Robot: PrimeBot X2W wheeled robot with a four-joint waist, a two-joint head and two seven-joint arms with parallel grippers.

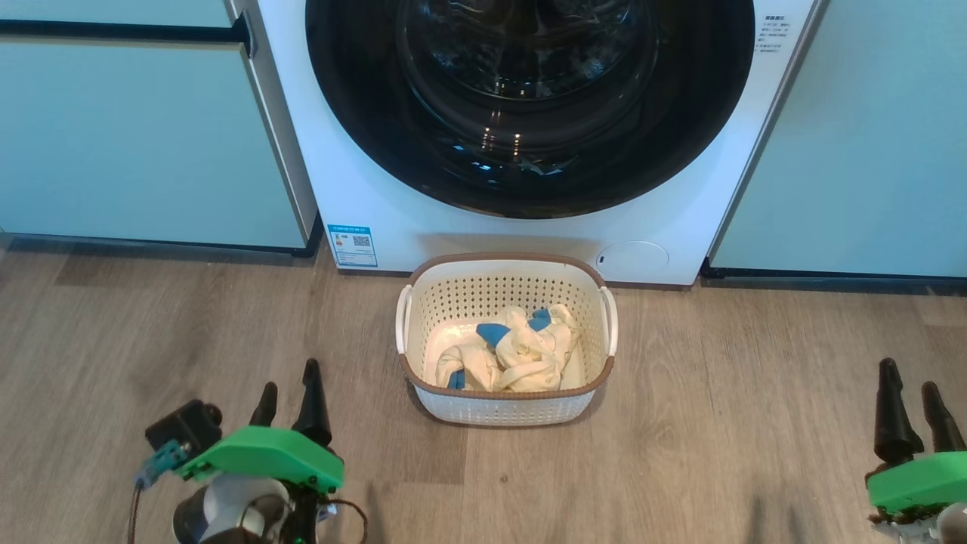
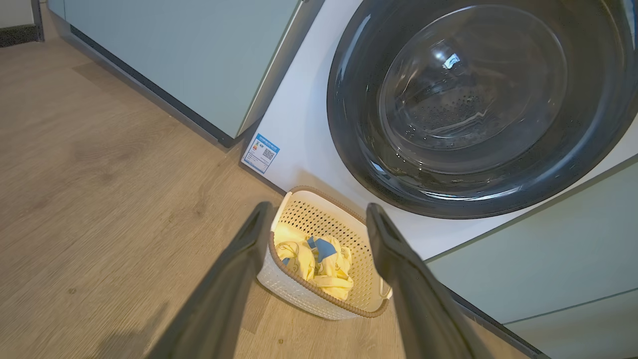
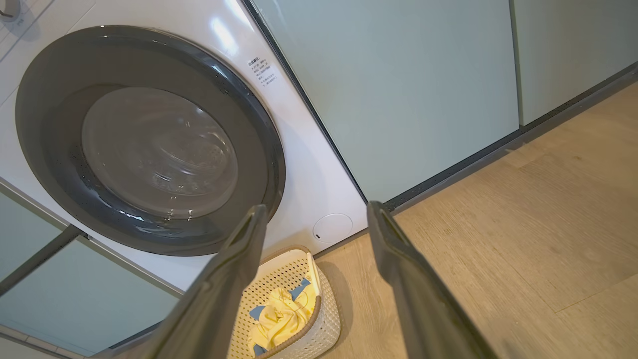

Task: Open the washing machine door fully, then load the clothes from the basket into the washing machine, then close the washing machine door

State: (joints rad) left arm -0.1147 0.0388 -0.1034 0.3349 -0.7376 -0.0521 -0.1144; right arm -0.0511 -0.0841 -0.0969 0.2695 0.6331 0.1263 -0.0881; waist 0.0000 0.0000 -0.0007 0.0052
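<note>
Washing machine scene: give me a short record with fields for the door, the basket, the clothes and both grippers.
washing machine door: shut against the washing machine
basket: upright on the floor, just in front of the machine
clothes: bundled inside the basket
left gripper: open, empty, apart from the basket
right gripper: open, empty, apart from the basket

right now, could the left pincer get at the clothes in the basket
Probably yes: the left pincer is open, the basket has no lid, and the clothes lie uncovered in it, with only floor between pincer and basket.
</note>
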